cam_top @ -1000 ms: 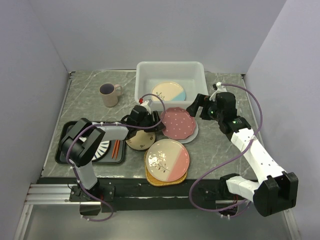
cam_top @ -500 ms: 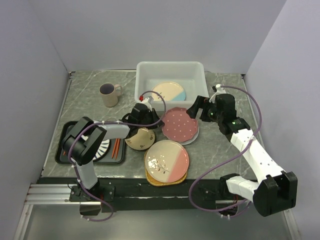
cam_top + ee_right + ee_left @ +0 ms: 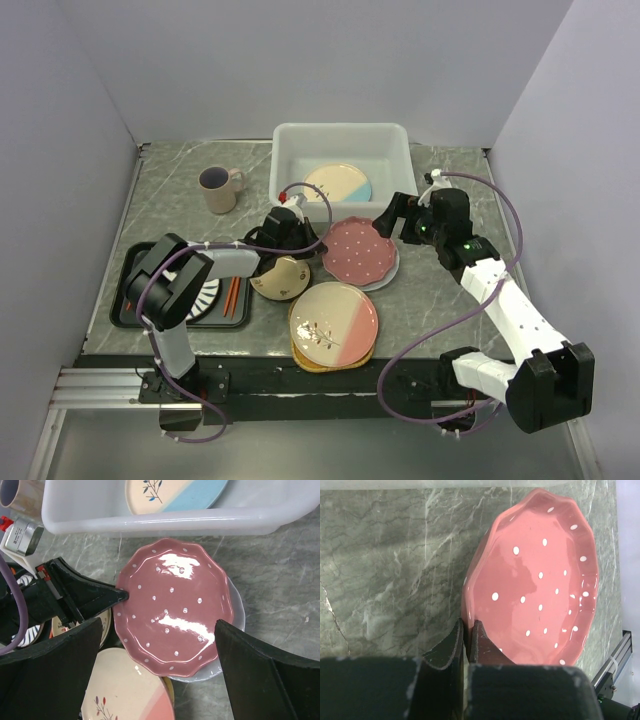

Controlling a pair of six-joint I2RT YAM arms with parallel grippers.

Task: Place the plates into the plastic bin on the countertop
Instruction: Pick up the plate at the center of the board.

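Note:
My left gripper (image 3: 468, 630) is shut on the left rim of a pink white-dotted plate (image 3: 360, 250) (image 3: 540, 580), one finger above the rim and one below. That plate (image 3: 175, 615) rests partly on a plain white plate (image 3: 235, 630). My right gripper (image 3: 157, 625) hangs open above the pink plate's right edge, touching nothing. The plastic bin (image 3: 340, 130) stands at the back with a cream-and-blue plate (image 3: 338, 183) inside. A cream-and-pink plate (image 3: 333, 315) lies on an orange one (image 3: 330, 362) near the front. A small tan plate (image 3: 283, 278) sits under the left arm.
A black tray (image 3: 130, 300) at the left holds a striped plate (image 3: 205, 297) and orange chopsticks (image 3: 231, 297). A mug (image 3: 218, 190) stands left of the bin. Grey walls close in the countertop (image 3: 450, 290) on three sides.
My left gripper shut on the pink plate's rim; the plate barely moved. The right gripper stayed open and barely moved.

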